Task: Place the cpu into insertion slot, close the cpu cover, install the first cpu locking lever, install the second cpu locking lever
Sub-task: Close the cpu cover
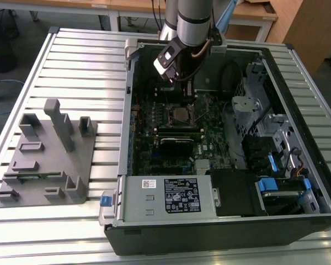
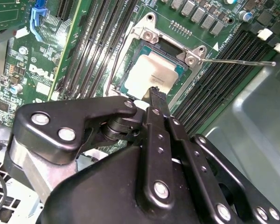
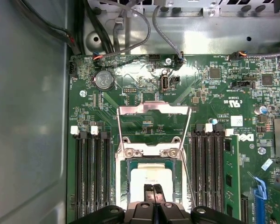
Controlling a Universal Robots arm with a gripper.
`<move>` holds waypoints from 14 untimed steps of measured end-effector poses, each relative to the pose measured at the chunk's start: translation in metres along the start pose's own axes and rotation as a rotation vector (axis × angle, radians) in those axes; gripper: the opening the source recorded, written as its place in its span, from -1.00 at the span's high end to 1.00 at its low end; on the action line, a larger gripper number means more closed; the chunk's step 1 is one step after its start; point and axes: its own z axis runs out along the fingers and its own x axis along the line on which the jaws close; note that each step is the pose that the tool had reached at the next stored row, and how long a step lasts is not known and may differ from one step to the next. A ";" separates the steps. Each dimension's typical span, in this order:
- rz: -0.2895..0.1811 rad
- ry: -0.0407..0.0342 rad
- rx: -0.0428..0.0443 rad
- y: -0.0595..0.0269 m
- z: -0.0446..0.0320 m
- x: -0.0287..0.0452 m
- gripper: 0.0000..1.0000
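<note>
The cpu, a pale square chip, lies inside the insertion slot on the green board; I see it in both wrist views and in the exterior view. The cpu cover, a silver frame with a square cut-out, stands swung open behind the slot, and green board shows through the cut-out. My gripper is shut with nothing between its fingers, the tips together right over the chip's near edge. Whether they touch it I cannot tell. A thin wire lever sticks out sideways from the socket.
Long black memory slots flank the socket on both sides. Cables hang along the case wall behind the board. A grey power supply box fills the left part of the case's front. A grey fixture plate sits on the table at the exterior view's left.
</note>
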 end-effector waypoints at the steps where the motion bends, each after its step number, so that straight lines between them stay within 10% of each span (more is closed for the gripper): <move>1: 0.000 0.0000 0.0000 0.0001 -0.0010 0.0000 0.79; 14: 0.000 -0.0003 0.0001 0.0004 -0.0067 -0.0001 0.79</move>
